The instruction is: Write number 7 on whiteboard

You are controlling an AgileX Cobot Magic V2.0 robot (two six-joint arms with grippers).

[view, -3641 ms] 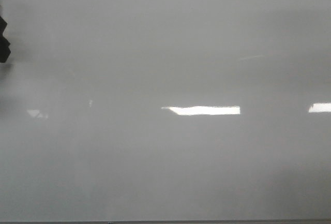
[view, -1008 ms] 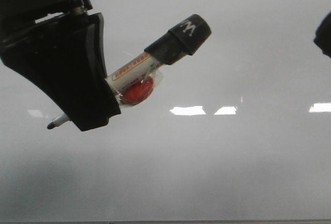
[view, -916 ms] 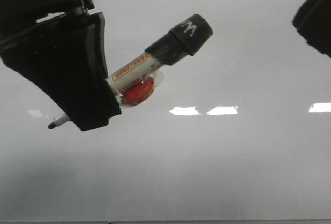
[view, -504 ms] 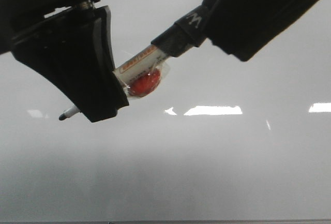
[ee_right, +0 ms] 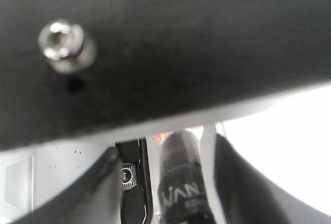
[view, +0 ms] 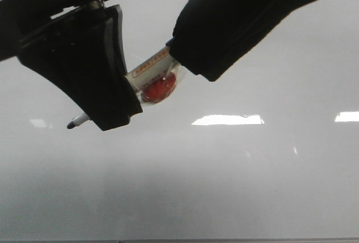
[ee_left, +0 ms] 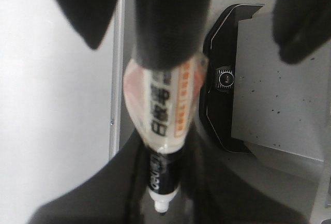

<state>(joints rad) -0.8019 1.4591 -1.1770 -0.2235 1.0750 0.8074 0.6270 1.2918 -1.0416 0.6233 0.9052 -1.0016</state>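
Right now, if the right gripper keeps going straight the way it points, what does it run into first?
Probably the left gripper. The right gripper points down along the marker, its fingers already around the black cap end, and the left one holds that marker further along. Depth is uncertain.

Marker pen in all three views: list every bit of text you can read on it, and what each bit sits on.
"VAN": white letters on the black cap end of the marker pen, the rest cut off.
Black characters on the marker's clear-wrapped white barrel: too blurred to read.
Orange strip label on the barrel: too small to read.
Glossy grey-white whiteboard: no writing.
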